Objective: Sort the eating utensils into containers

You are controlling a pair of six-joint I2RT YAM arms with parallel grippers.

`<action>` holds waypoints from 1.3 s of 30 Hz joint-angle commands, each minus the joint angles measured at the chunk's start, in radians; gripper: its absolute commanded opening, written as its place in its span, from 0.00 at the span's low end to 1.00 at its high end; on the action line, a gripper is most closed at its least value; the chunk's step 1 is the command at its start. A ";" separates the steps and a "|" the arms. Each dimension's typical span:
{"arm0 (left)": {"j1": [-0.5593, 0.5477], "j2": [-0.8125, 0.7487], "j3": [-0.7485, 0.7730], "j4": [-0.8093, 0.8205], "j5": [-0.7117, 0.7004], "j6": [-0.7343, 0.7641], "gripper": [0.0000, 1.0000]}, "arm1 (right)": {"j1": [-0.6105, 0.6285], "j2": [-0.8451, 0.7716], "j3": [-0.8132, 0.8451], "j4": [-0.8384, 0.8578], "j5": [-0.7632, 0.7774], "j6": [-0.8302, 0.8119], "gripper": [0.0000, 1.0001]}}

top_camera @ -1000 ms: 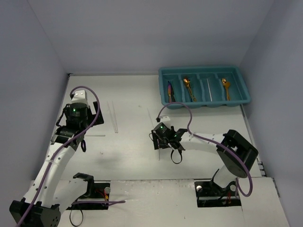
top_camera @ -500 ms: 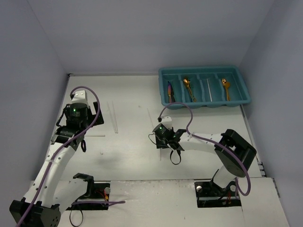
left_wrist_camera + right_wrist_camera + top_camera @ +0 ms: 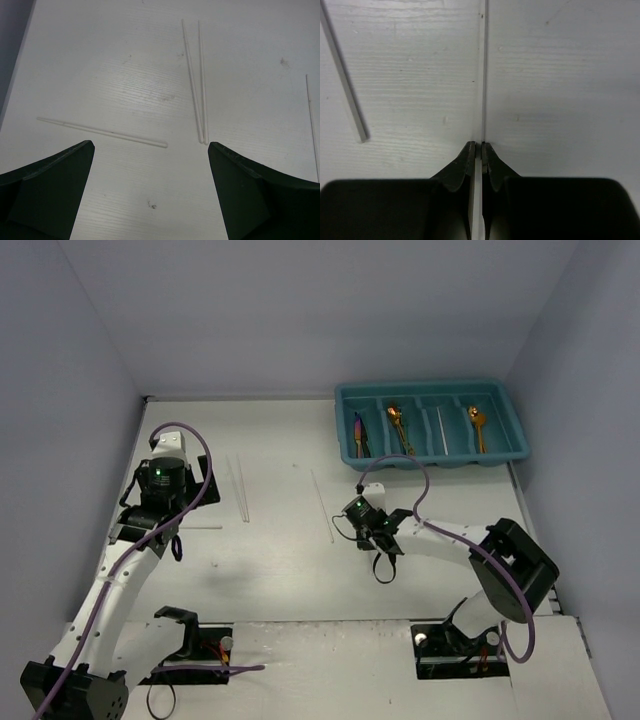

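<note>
While my right claw (image 3: 481, 146) pinches one white chopstick (image 3: 483, 75), four loose chopsticks (image 3: 192, 80) lie left of it; left claw (image 3: 150, 148) is spread wide, tray (image 3: 430, 386) holds four utensils (image 3: 398, 427).

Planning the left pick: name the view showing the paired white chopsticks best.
Left wrist: the chopstick pair lies sharp, near ends almost touching. Top external shows only faint lines; right wrist misses it.

Teal tray (image 3: 420, 385), gold spoons (image 3: 397, 418), iridescent purple utensil (image 3: 359, 428), white chopsticks (image 3: 202, 80), white table (image 3: 270, 570).
</note>
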 commanded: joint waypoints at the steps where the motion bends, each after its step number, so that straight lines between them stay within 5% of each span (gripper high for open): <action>1: 0.006 0.001 0.021 0.044 -0.002 0.010 0.97 | -0.012 -0.107 0.049 -0.060 0.036 -0.088 0.00; 8: 0.006 -0.002 0.023 0.042 0.001 0.009 0.97 | -0.012 -0.272 0.230 -0.075 0.068 -0.287 0.00; 12: 0.006 -0.002 0.023 0.043 0.007 0.007 0.97 | -0.120 -0.269 0.409 -0.073 0.137 -0.508 0.00; 19: 0.006 -0.011 0.021 0.041 0.003 0.006 0.97 | -0.365 -0.060 0.614 0.050 0.181 -0.737 0.00; 24: 0.004 -0.013 0.023 0.038 0.006 0.006 0.97 | -0.598 0.124 0.747 0.159 0.058 -0.779 0.00; 33: 0.003 -0.015 0.023 0.035 -0.003 0.009 0.97 | -0.749 0.571 1.011 0.194 0.027 -0.784 0.01; 39: 0.003 0.004 0.023 0.036 -0.001 0.009 0.97 | -0.745 0.604 1.036 0.187 0.026 -0.767 0.38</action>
